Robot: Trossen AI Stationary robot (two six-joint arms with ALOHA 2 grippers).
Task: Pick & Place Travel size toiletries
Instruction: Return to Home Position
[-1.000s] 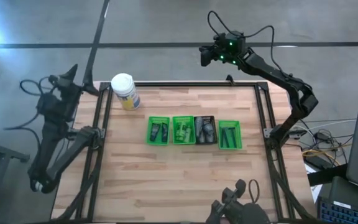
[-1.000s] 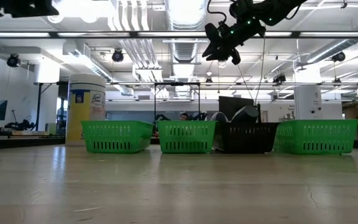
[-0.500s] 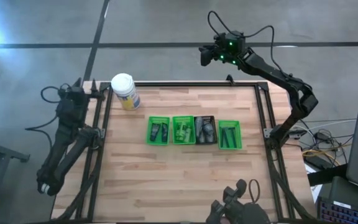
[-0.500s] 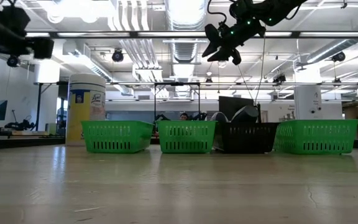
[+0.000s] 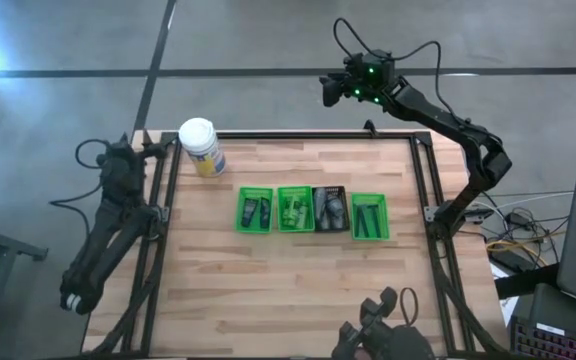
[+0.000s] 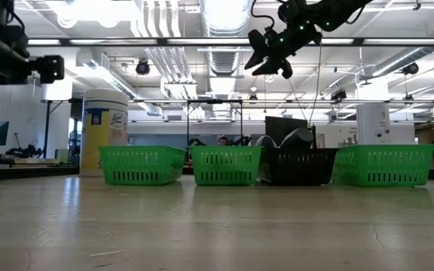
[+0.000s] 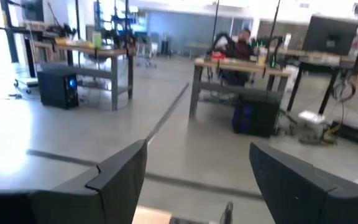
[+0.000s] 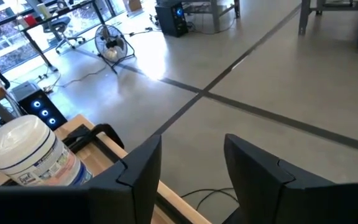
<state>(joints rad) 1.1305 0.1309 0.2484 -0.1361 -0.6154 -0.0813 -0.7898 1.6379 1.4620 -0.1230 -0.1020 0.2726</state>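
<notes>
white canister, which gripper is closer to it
Left. The left gripper sits just left of the white canister, at the far left corner of the table. The right gripper hangs beyond the table's far edge, well to the canister's right.

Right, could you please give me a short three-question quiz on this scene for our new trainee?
1. How many bins stand in the row, and how many are green?
2. True or false: the right pincer grips a razor.
3. The white canister stands: A in a bin; B near the table corner on the left arm side; C between two bins.
Key: 1 four, three green. 2 false, it is open and empty. 3 B.
</notes>
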